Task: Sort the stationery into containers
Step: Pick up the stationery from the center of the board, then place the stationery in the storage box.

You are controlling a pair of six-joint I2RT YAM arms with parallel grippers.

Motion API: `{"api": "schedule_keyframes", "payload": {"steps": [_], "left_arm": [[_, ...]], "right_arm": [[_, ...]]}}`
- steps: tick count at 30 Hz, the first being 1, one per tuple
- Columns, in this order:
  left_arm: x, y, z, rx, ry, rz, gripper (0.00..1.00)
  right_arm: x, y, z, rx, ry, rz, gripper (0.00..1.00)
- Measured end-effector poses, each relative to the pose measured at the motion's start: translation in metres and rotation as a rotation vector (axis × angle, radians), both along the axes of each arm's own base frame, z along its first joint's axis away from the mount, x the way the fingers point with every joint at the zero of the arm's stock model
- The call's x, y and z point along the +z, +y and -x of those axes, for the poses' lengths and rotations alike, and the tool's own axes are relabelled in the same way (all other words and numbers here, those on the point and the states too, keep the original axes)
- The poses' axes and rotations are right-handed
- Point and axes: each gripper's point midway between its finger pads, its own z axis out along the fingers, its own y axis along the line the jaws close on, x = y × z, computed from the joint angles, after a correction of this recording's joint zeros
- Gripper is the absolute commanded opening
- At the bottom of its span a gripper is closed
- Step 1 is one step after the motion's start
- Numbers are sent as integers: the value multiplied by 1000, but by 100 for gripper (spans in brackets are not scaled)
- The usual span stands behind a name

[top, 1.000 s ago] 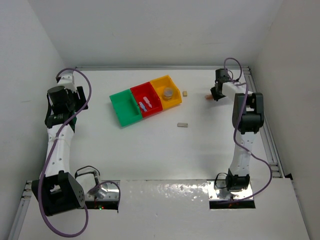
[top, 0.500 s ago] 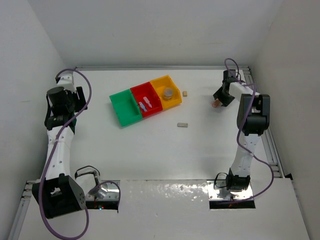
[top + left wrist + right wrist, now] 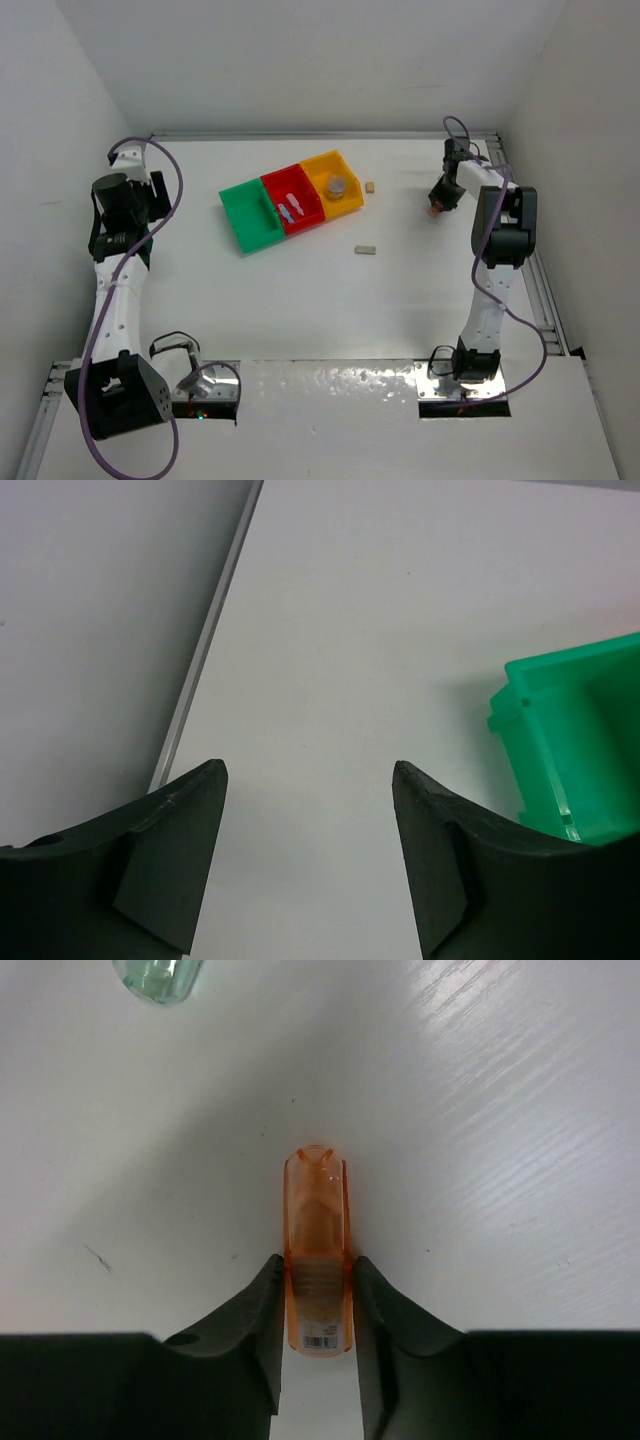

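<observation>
My right gripper (image 3: pixel 318 1265) is shut on an orange oblong piece (image 3: pixel 318 1260), held lengthwise between the fingers just above the table; in the top view it is at the far right (image 3: pixel 436 205). A mint green piece (image 3: pixel 157 978) lies just beyond it. The green bin (image 3: pixel 250 215), red bin (image 3: pixel 293 205) and orange-yellow bin (image 3: pixel 335 180) stand in a row. The red bin holds pale blue and pink pieces (image 3: pixel 288 210). The yellow bin holds the grey roll (image 3: pixel 337 186). My left gripper (image 3: pixel 310 780) is open and empty, left of the green bin (image 3: pixel 580 740).
One tan block (image 3: pixel 370 186) lies just right of the yellow bin. Another tan block (image 3: pixel 365 250) lies on the table nearer the middle. A metal rail (image 3: pixel 205 645) runs along the table's left edge, with white walls around the table.
My right gripper has moved a little right and nearer, with the orange piece between its fingers. The left arm has hardly moved.
</observation>
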Motion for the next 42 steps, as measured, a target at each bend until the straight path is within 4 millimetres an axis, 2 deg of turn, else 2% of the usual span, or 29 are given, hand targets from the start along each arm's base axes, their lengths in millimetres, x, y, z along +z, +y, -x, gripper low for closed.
{"api": "schedule_keyframes", "payload": {"steps": [1,2,3,10,12,14,16,19,21,24,25,27,28,30,35,37,39,42], "left_arm": [[1,1,0,4,-3,-3,65],[2,2,0,7,-7,-7,65],[3,2,0,10,-9,-11,65],[6,4,0,20,-18,-19,65],[6,5,0,21,-18,-19,65],[5,4,0,23,-18,-15,65],[3,4,1,24,-14,-8,65],[-5,2,4,30,-1,9,65],[-12,1,6,35,12,26,65],[-20,-1,9,41,32,44,65],[-21,-1,10,42,35,47,65],[-21,-1,11,45,36,50,65],[-21,0,11,48,36,48,65],[-18,0,13,53,29,43,65],[-15,1,14,59,18,37,65],[-17,1,15,59,23,39,65],[-21,0,15,58,30,41,65],[-24,-2,16,55,37,42,65]], "right_arm": [[-1,-1,1,2,4,3,19],[-1,-1,2,6,8,6,7],[-1,-1,2,9,10,10,1],[2,0,10,95,40,86,0],[5,8,16,170,59,131,0],[15,27,21,285,57,169,0],[37,58,21,426,18,200,0],[90,125,4,653,-148,233,0],[135,188,-14,810,-304,215,0],[192,280,-33,988,-512,159,0],[207,310,-38,1038,-571,143,0],[221,358,-49,1107,-659,118,0],[219,377,-52,1132,-690,105,0],[197,398,-48,1172,-675,80,0],[112,412,-33,1233,-520,46,0],[92,412,-28,1247,-477,50,0],[81,414,-23,1262,-455,64,0],[79,417,-22,1258,-456,99,0]]}}
